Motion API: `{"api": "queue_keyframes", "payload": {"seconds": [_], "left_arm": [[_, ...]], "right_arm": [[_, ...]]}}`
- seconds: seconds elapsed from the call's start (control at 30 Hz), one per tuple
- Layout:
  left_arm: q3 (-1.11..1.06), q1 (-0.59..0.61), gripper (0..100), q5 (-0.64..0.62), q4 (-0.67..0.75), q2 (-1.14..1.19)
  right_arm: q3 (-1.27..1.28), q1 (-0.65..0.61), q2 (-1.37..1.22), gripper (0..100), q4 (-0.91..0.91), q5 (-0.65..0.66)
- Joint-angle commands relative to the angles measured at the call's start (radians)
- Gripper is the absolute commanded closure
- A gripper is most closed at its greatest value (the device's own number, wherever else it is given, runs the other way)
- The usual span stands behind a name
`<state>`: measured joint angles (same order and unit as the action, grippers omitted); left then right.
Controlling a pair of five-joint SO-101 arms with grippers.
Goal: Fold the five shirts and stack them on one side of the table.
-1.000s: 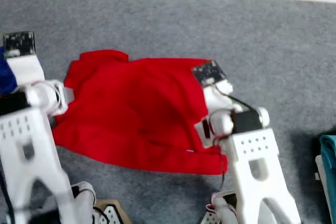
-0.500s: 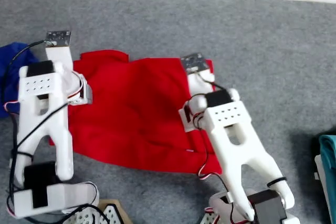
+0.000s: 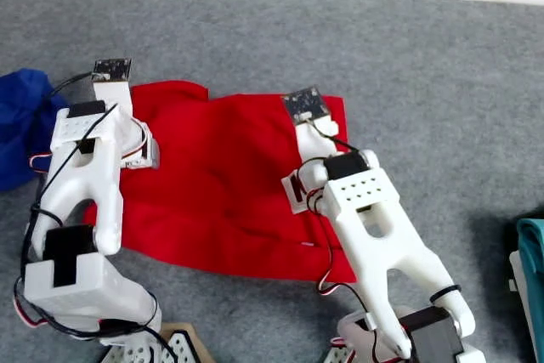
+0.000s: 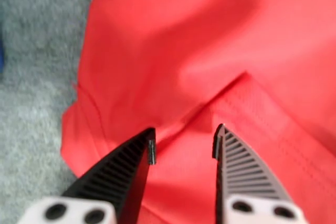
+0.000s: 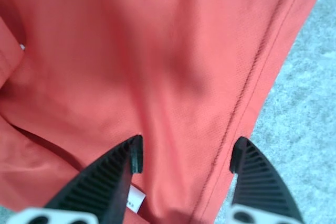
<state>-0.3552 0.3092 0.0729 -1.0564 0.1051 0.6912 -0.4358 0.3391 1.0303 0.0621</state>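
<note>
We find the red shirt (image 3: pixel 221 184) lying spread and creased on the grey counter (image 3: pixel 425 57). The left arm (image 3: pixel 85 167) stands over the red shirt's edge nearest the blue shirt (image 3: pixel 21 125). The right arm (image 3: pixel 365 210) stands over the opposite edge, the one facing the teal cloth (image 3: pixel 531 248).

The left tool (image 4: pixel 184 142) has its fingers spread above a raised fold (image 4: pixel 231 90) of the red shirt close to that edge. We cannot tell whether the tips touch the fabric.

The right tool (image 5: pixel 186 155) is likewise spread, one finger on either side of a stitched hem (image 5: pixel 257 66) running just inside the red shirt's edge, with bare counter beyond. A small white label (image 5: pixel 135 196) shows beside one finger.

The blue shirt lies crumpled near the red shirt, and the teal cloth lies well apart from it
</note>
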Motion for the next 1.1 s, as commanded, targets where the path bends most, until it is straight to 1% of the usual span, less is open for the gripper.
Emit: {"api": "queue_keyframes", "payload": {"seconds": [0.0,0.23,0.37,0.43,0.6,0.8,1.07], "left_arm": [[0.033,-0.044,81,-0.009,0.021,0.001],[-0.021,-0.068,83,-0.009,0.021,-0.004],[-0.015,-0.065,93,-0.009,0.021,-0.007],[-0.016,-0.07,96,-0.009,0.021,-0.007],[-0.022,-0.093,96,-0.009,0.017,-0.005],[-0.025,-0.133,96,-0.009,0.015,-0.001],[-0.012,-0.136,95,-0.011,0.021,-0.008]], "right_arm": [[0.019,-0.012,0.007,72.8,-0.042,-0.009],[0.054,-0.012,0.012,72.8,-0.071,-0.011],[0.058,-0.012,0.005,72.8,-0.071,-0.012],[0.058,-0.012,0.004,72.8,-0.073,-0.012],[0.059,-0.012,0.004,72.8,-0.074,-0.012],[0.125,-0.01,0.012,72.8,-0.14,-0.009],[0.131,-0.01,0.012,72.8,-0.14,-0.011]]}}
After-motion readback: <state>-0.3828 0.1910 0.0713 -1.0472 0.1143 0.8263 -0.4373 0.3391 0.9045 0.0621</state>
